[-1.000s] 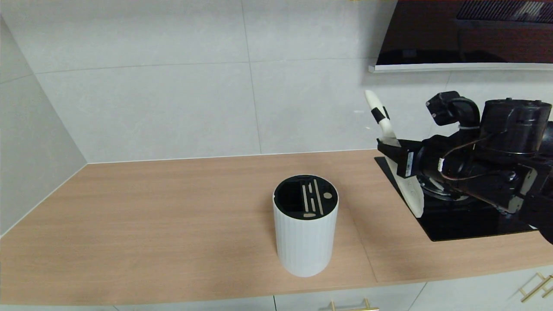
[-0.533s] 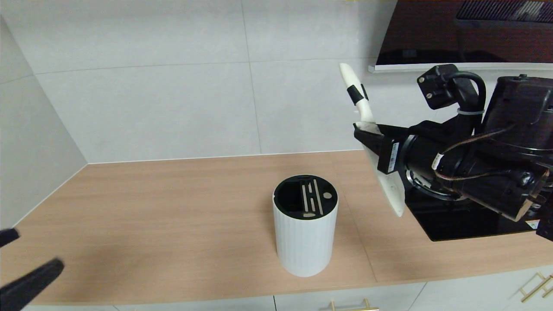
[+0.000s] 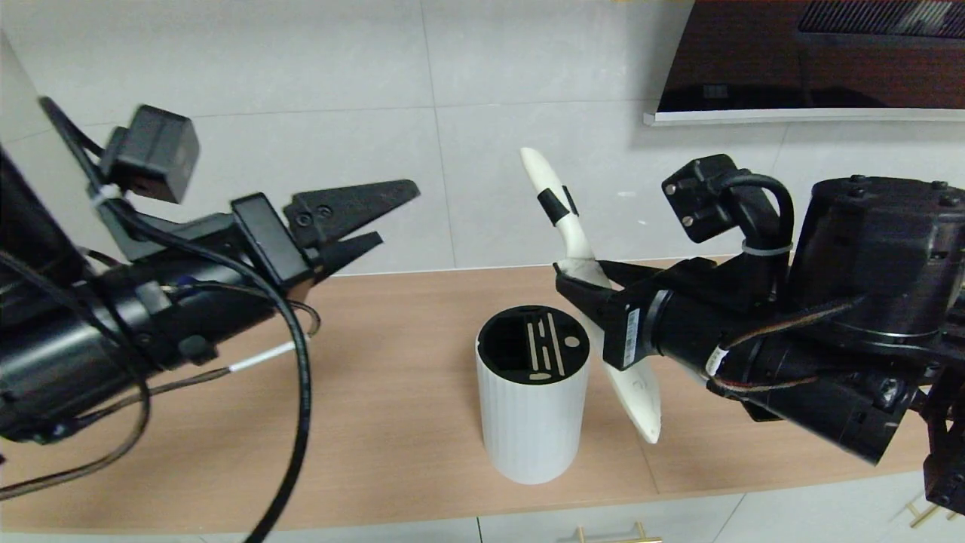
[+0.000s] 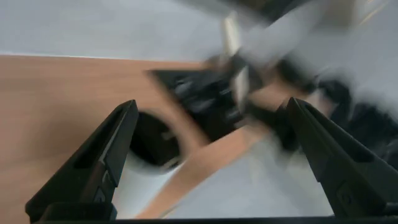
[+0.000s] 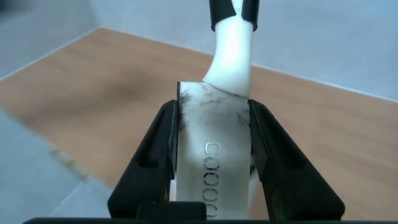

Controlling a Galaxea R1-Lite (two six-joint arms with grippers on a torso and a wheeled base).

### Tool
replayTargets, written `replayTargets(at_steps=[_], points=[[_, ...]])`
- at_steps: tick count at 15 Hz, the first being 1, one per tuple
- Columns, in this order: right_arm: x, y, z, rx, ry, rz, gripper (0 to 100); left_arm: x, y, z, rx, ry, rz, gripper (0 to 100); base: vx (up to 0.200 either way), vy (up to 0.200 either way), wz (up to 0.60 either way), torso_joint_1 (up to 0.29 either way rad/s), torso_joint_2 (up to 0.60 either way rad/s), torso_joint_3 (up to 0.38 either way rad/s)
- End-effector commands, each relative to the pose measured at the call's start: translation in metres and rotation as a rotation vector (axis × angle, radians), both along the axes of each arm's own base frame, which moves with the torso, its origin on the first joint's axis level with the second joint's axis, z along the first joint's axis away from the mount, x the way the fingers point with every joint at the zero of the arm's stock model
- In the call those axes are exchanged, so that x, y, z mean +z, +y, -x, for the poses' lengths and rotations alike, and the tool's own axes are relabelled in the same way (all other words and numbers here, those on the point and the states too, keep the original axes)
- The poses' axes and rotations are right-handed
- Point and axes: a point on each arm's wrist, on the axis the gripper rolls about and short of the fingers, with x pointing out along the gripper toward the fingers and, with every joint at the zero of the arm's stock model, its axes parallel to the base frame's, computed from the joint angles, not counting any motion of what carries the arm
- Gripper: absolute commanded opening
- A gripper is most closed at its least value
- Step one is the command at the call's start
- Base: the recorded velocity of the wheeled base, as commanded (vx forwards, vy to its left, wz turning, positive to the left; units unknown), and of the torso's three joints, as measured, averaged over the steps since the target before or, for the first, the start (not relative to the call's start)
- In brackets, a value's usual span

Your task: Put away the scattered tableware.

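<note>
A white ribbed holder (image 3: 533,400) with a black slotted top stands on the wooden counter (image 3: 377,392). My right gripper (image 3: 580,290) is shut on a white knife (image 3: 595,302), held just right of the holder, handle up and tilted left, blade tip down beside the holder's wall. In the right wrist view the knife (image 5: 214,149) sits clamped between the two fingers (image 5: 152,158). My left gripper (image 3: 369,215) hangs open in the air to the left of the holder, above the counter. The left wrist view is blurred, showing the open fingers (image 4: 93,168) and the holder (image 4: 152,140) beyond.
A black cooktop lies on the counter at the right, mostly behind my right arm. A dark range hood (image 3: 814,60) hangs at the upper right. Tiled walls close the back and left. Cabinet handles (image 3: 611,535) show below the counter edge.
My right gripper has carried the knife left, from above the cooktop to beside the holder. My left arm has swung up into view from the lower left.
</note>
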Motion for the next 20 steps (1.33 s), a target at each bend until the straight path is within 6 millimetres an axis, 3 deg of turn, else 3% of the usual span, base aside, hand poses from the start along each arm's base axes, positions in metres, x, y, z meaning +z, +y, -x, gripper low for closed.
replayTargets(at_steps=[1,9,20], points=[[-0.015,0.018,0.007,0.033,0.030,0.039,0,-0.035,-0.021,-0.019,-0.029,0.110,-0.035,100,0.000,0.000,0.00,0.000,0.00,0.000],[-0.034,0.041,0.020,0.081,0.060,0.087,0,-0.047,-0.055,-0.018,-0.065,0.067,-0.034,100,0.000,0.000,0.00,0.000,0.00,0.000],[-0.041,0.049,0.039,0.139,0.054,0.083,0,-0.050,-0.058,-0.016,-0.078,0.068,-0.035,100,0.000,0.000,0.00,0.000,0.00,0.000]])
